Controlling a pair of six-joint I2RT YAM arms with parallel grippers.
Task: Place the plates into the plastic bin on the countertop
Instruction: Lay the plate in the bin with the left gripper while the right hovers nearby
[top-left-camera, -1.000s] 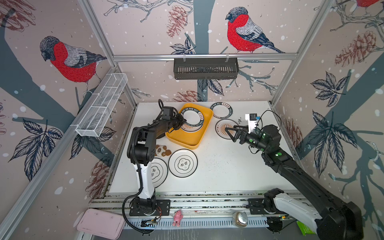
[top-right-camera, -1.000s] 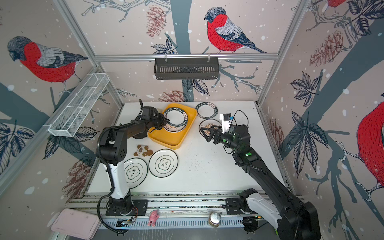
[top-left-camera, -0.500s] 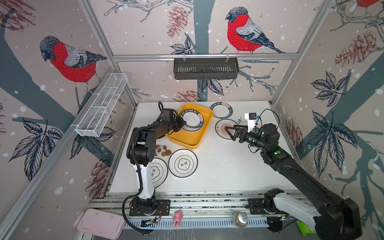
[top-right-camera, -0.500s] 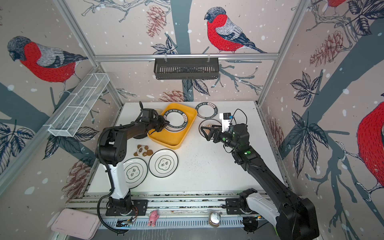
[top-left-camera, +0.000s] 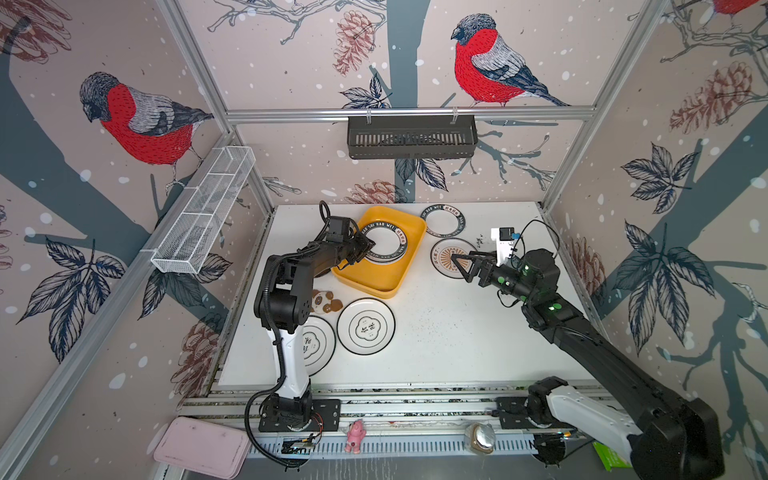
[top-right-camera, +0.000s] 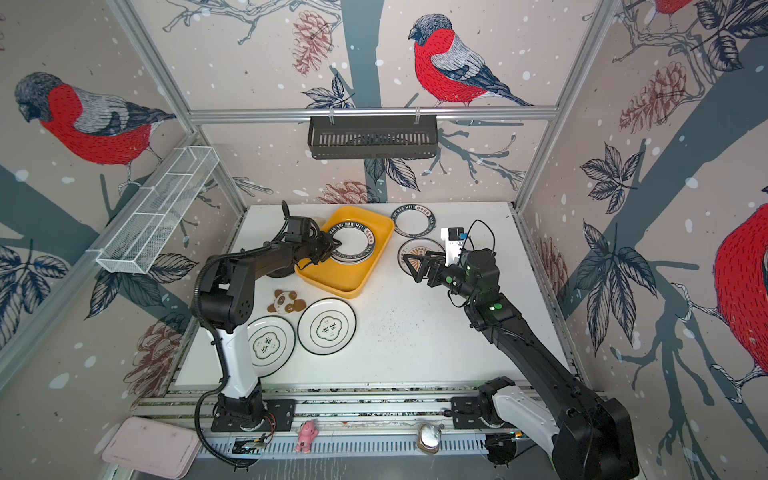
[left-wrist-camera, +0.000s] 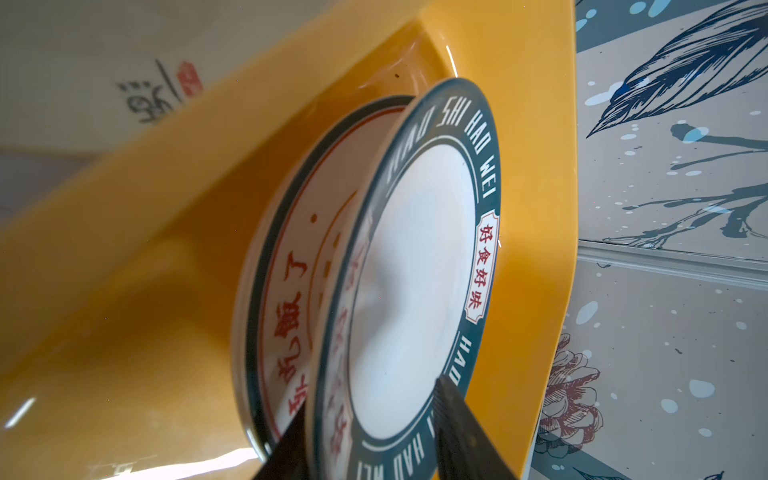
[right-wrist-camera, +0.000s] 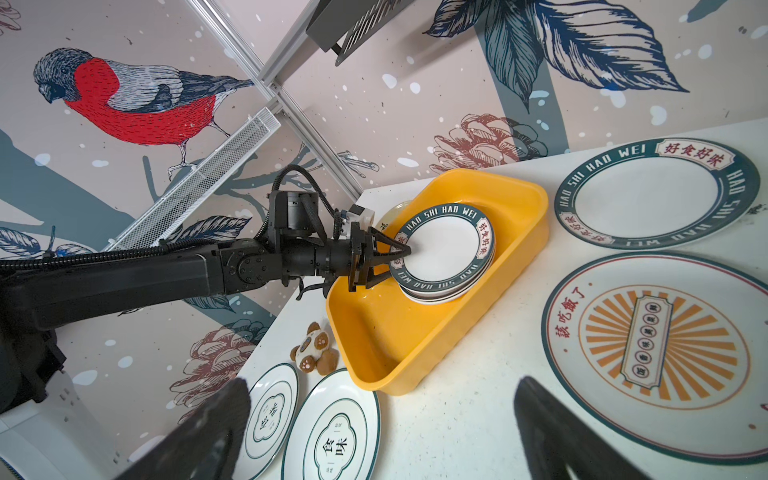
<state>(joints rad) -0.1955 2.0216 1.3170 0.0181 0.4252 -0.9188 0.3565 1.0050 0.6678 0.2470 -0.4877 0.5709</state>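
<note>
My left claw (top-left-camera: 368, 250) straddles the lettered plate (top-left-camera: 385, 244) at nine o'clock, stacked in the plastic bin (top-left-camera: 374, 279); gripping or released, I cannot tell. Best open fully, retreat level. My right claw (top-left-camera: 460, 268) gapes empty over the sunburst plate (top-left-camera: 444, 252).

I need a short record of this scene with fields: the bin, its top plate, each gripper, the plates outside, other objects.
Bin: yellow-orange rectangular plastic bin on the white speckled countertop, holding a stack of plates
Top plate: white round plate with dark lettered band
Left gripper: jaws straddle that plate's rim; grip unclear
Right gripper: jaws open, empty, near the orange sunburst plate
Plates outside, in clear view: sunburst plate, second lettered-band plate, two white plates with black rims
Other: brown-and-white panda toy
</note>
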